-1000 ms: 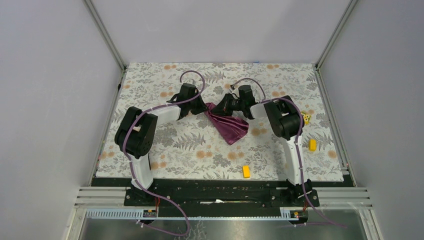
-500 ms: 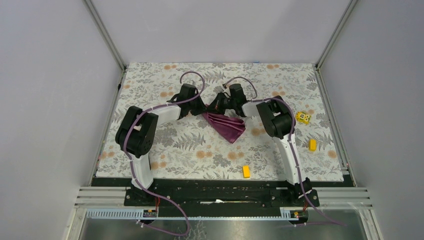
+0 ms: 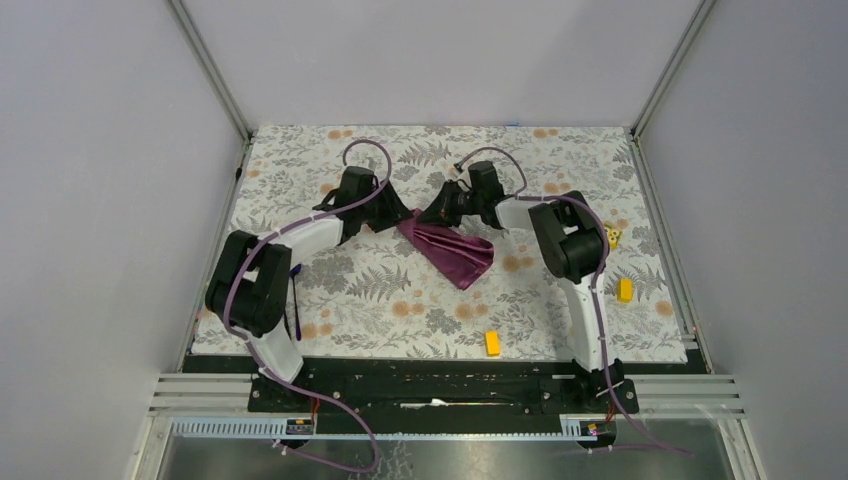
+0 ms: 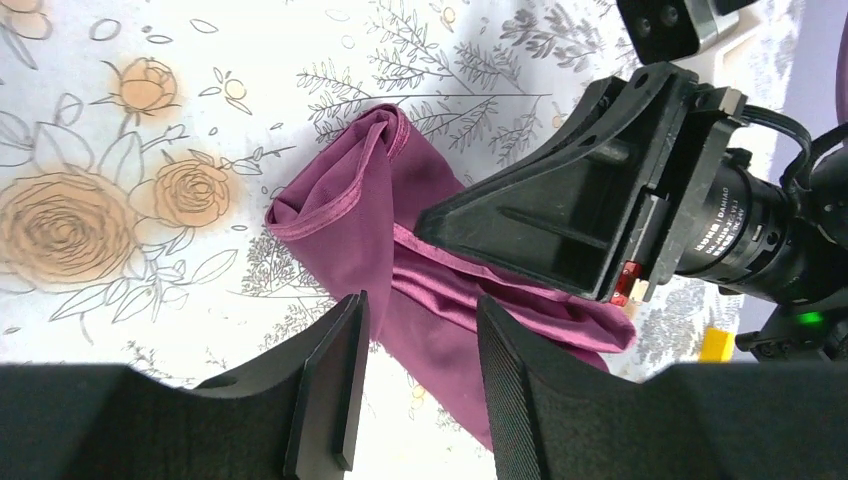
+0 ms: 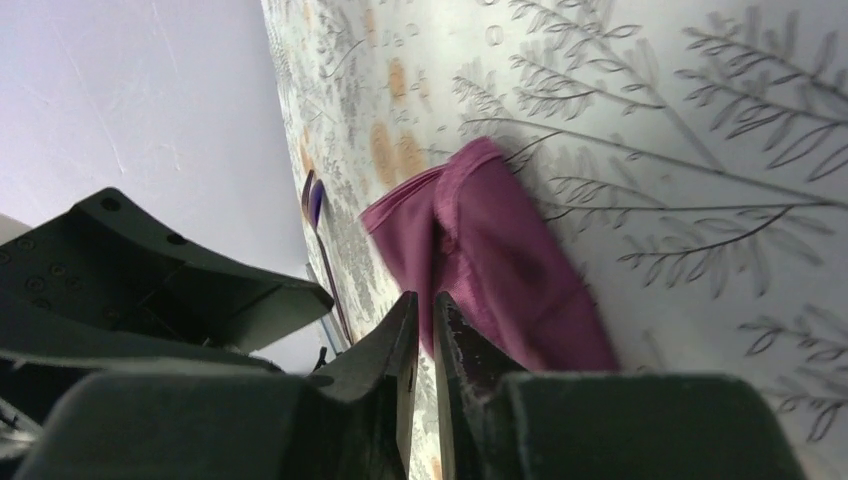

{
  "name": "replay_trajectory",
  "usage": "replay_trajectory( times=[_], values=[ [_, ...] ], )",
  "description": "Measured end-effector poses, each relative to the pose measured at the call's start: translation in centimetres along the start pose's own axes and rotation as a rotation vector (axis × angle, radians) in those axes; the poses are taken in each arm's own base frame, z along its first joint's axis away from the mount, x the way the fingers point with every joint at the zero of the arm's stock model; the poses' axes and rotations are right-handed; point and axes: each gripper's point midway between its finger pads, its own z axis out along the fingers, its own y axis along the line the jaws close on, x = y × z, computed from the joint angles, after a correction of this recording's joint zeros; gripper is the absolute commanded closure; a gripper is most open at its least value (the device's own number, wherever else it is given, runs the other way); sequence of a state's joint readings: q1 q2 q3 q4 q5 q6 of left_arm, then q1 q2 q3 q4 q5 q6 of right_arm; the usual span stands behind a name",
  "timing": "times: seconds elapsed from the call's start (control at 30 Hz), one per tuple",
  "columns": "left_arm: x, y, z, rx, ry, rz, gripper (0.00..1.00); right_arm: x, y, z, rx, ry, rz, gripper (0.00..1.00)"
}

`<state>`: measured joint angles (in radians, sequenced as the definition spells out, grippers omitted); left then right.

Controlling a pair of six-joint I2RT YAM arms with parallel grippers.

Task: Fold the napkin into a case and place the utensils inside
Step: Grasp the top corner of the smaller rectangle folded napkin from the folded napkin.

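Folding, at an early stage, the napkin [image 3: 452, 252], lying bunched just above mid-frame on the worktop [image 3: 380, 300]; holding the left tool [image 4: 420, 300] released over one end, the right tool [image 5: 427, 300] near-clenched beside it, grasp not tellable; likely needing spreading flat next.

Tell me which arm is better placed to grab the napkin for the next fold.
Left, probably: the left gripper is open with the napkin showing between its jaws, while the right gripper is almost closed beside it.
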<state>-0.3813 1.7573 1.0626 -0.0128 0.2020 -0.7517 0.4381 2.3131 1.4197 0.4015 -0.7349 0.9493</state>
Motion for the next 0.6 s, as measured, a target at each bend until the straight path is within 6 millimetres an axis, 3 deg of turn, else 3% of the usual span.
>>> replay_trajectory(
  times=[0.17,0.27,0.33,0.6],
  values=[
    [-0.8,0.3,-1.8,0.019,-0.028,-0.017,0.54,0.0,1.5,-1.7,0.022,0.005,-0.082,0.82],
    [-0.4,1.1,-1.7,0.017,-0.010,-0.037,0.64,-0.2,1.2,-2.5,0.055,0.003,-0.127,0.91],
    [0.1,1.4,-1.4,0.021,0.013,-0.055,0.69,-0.2,0.4,-2.7,0.082,0.006,-0.146,0.96],
    [2.4,3.3,1.4,-0.005,0.084,-0.101,0.71,0.9,-2.2,-2.7,0.198,0.027,-0.192,1.00]
  ],
)
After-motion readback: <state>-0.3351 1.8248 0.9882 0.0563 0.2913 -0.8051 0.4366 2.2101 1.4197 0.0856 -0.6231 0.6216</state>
